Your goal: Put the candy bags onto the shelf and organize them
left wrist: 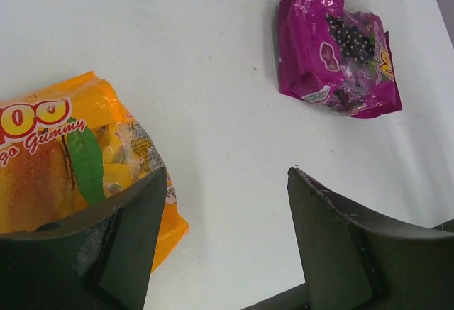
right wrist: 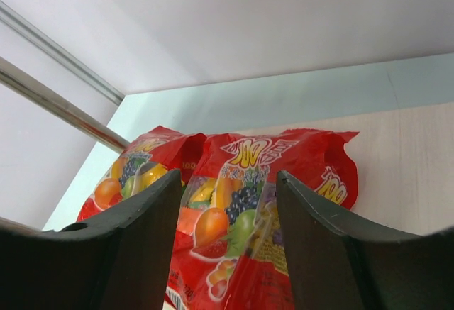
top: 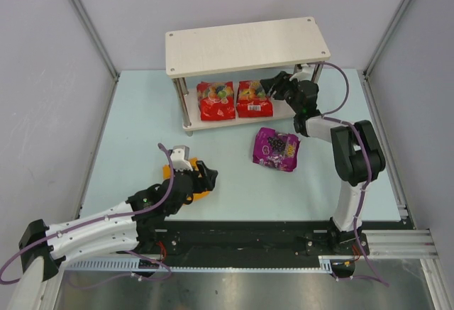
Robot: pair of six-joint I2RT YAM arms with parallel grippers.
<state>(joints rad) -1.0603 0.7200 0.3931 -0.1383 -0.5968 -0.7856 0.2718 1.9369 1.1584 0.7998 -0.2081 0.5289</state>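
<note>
The pale blue-green desk [top: 142,125] is carrying everything. The shelf [top: 248,44], two whitish wood boards on metal posts, is standing at the far middle of the desk.

The left arm [top: 106,221] is stretching low across the near left of the desk. The left jaws are standing wide apart and gripping nothing; in the left wrist view bare desk is showing between the two fingers. The right arm [top: 355,154] is reaching from the right side in under the top board. The right jaws are standing parted just beside the right-hand red bag, framing it without pinching it.

The purple grape candy bag [top: 277,148] is lying flat on the desk, just in front of the shelf's right end. The two red fruit candy bags, the left one [top: 216,100] and the right one [top: 254,98], are lying side by side on the lower board, edges touching. The orange-yellow mango gummy bag [left wrist: 50,168] is lying on the desk under the left jaws, one finger overlapping its edge.
</note>
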